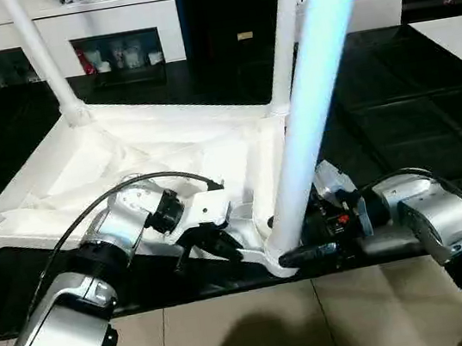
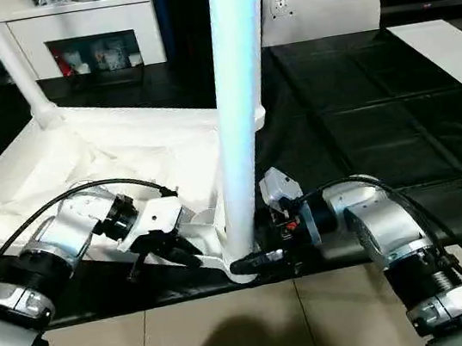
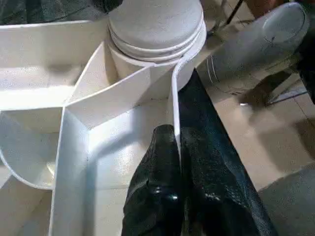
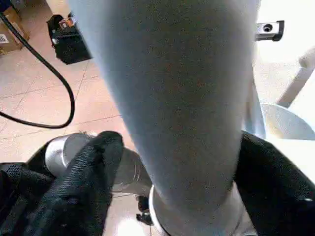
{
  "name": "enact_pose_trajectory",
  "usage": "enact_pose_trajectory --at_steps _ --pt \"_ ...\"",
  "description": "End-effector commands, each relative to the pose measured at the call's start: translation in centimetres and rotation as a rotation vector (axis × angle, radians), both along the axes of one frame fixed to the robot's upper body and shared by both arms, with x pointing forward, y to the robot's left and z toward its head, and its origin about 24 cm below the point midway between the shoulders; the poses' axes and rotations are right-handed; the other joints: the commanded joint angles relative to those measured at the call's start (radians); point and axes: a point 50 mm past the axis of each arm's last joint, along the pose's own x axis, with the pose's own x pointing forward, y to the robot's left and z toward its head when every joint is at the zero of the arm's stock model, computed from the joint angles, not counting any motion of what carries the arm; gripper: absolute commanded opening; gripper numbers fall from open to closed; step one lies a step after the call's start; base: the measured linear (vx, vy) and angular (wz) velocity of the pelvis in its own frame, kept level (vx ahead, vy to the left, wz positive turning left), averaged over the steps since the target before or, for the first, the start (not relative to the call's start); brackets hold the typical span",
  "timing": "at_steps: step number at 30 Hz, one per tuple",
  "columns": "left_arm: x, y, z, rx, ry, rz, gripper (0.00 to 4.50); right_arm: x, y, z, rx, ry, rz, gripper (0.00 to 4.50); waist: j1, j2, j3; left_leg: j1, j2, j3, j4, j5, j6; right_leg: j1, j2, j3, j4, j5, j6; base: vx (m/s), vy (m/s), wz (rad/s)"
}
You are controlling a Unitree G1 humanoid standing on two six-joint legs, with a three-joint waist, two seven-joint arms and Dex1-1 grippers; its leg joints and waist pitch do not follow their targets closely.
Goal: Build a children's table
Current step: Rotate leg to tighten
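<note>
- The table top point(image 1: 151, 163) lies upside down on a black mat point(image 2: 361, 110), its near corner at the mat's edge above the beige tiled floor point(image 1: 262, 325).
- Legs point(image 1: 311, 100) stand upright in its corner sockets.
- My left gripper point(image 3: 179, 147) is clamped on the top's thin rim.
- My right gripper point(image 1: 306, 240) straddles the near leg's base, fingers point(image 4: 83, 182) on either side.
- A white shelf unit point(image 1: 113, 21) stands behind.
</note>
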Motion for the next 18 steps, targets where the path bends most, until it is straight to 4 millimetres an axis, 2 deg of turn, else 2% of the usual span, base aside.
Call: enact_pose_trajectory --at_steps 1,4,5,8,9,11,12,14,16,17,18 --pt "0.3 -0.7 1.2 0.009 -0.044 -0.07 0.0 0.1 0.3 0.4 0.007 0.006 0.036 3.16 -0.005 -0.015 -0.073 -0.004 -0.001 0.021 -0.06 -0.119 0.082 0.078 -0.047 0.04 -0.058 -0.309 -0.154 0.0 0.0 0.0" --pt "0.3 -0.5 1.2 0.003 -0.033 -0.055 0.0 0.3 0.6 0.4 0.028 0.01 0.015 2.91 -0.004 -0.015 -0.074 -0.003 0.0 0.021 -0.061 -0.117 0.079 0.078 -0.048 0.04 -0.059 -0.323 -0.146 0.0 0.0 0.0" --pt "0.3 -0.5 1.2 0.003 -0.033 -0.054 0.0 0.3 0.6 0.4 0.029 0.01 0.014 2.91 -0.003 -0.011 -0.074 -0.004 0.0 0.02 -0.061 -0.116 0.078 0.077 -0.048 0.04 -0.059 -0.32 -0.147 0.0 0.0 0.0" --pt "0.3 -0.4 1.1 -0.006 -0.023 -0.036 0.0 0.3 0.9 0.5 0.065 0.027 -0.009 2.59 -0.001 -0.012 -0.074 -0.004 0.001 0.02 -0.061 -0.112 0.075 0.078 -0.047 0.04 -0.057 -0.303 -0.154 0.0 0.0 0.0" --pt "0.3 -0.4 1.1 -0.022 -0.014 -0.021 0.0 0.3 1.0 0.5 0.083 0.03 -0.027 2.52 0.0 -0.008 -0.075 -0.002 0.001 0.02 -0.061 -0.11 0.073 0.077 -0.047 0.041 -0.057 -0.296 -0.156 0.0 0.0 0.0" --pt "0.3 -0.4 1.1 -0.059 -0.002 0.016 0.0 0.2 1.3 0.5 0.116 0.032 -0.072 2.46 0.001 -0.01 -0.074 -0.002 0.001 0.021 -0.061 -0.115 0.069 0.077 -0.047 0.041 -0.057 -0.293 -0.156 0.0 0.0 0.0" --pt "0.3 -0.5 1.1 -0.073 0.0 0.034 0.0 0.1 1.4 0.5 0.125 0.035 -0.092 2.28 0.002 -0.01 -0.074 -0.002 0.0 0.02 -0.062 -0.116 0.067 0.078 -0.047 0.041 -0.057 -0.298 -0.153 0.0 0.0 0.0" --pt "0.5 -0.6 1.1 -0.088 -0.009 0.068 0.0 0.1 1.6 0.3 0.13 0.024 -0.14 2.18 0.001 -0.01 -0.073 -0.003 -0.001 0.021 -0.062 -0.127 0.06 0.078 -0.048 0.041 -0.061 -0.324 -0.142 0.0 0.0 0.0" --pt "0.8 -1.0 0.9 -0.105 -0.025 0.163 0.0 0.1 2.2 -0.4 0.119 0.005 -0.25 2.12 -0.002 -0.009 -0.067 -0.001 -0.005 0.021 -0.065 -0.151 0.045 0.075 -0.047 0.038 -0.073 -0.399 -0.11 0.0 0.0 0.0" --pt "1.3 -1.4 0.6 -0.125 -0.039 0.271 0.0 0.5 2.6 -1.2 0.076 -0.007 -0.36 2.1 -0.006 -0.004 -0.065 0.002 -0.008 0.02 -0.066 -0.168 0.033 0.072 -0.047 0.036 -0.078 -0.452 -0.09 0.0 0.0 0.0" --pt "1.3 -1.4 0.6 -0.125 -0.039 0.273 0.0 0.5 2.6 -1.2 0.075 -0.007 -0.362 2.08 -0.011 -0.007 -0.063 0.003 -0.009 0.02 -0.066 -0.174 0.025 0.071 -0.045 0.034 -0.082 -0.475 -0.078 0.0 0.0 0.0"
